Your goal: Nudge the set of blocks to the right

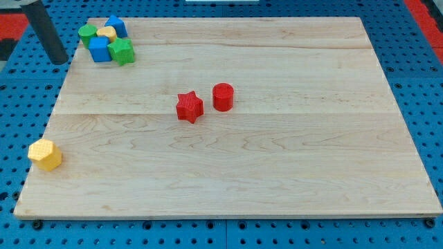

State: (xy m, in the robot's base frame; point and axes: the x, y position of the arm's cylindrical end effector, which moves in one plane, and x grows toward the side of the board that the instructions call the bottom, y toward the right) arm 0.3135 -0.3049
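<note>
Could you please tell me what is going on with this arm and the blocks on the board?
I am a single arm ending in a dark rod, and my tip sits just off the wooden board, at its top left corner. To the tip's right lies the cluster I am to nudge rightward: a green cylinder, a small yellow block, two blue blocks and a green block. Mid-board sit a red star block and a red cylinder; a yellow hexagonal block lies at the view's left edge.

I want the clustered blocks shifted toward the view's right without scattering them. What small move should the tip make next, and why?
Probably slide my tip toward the view's right and slightly up. It sits left of the cluster, not yet touching, nearest the green cylinder and blue cube. Contact there should push the green star, yellow block and second blue block along.
</note>
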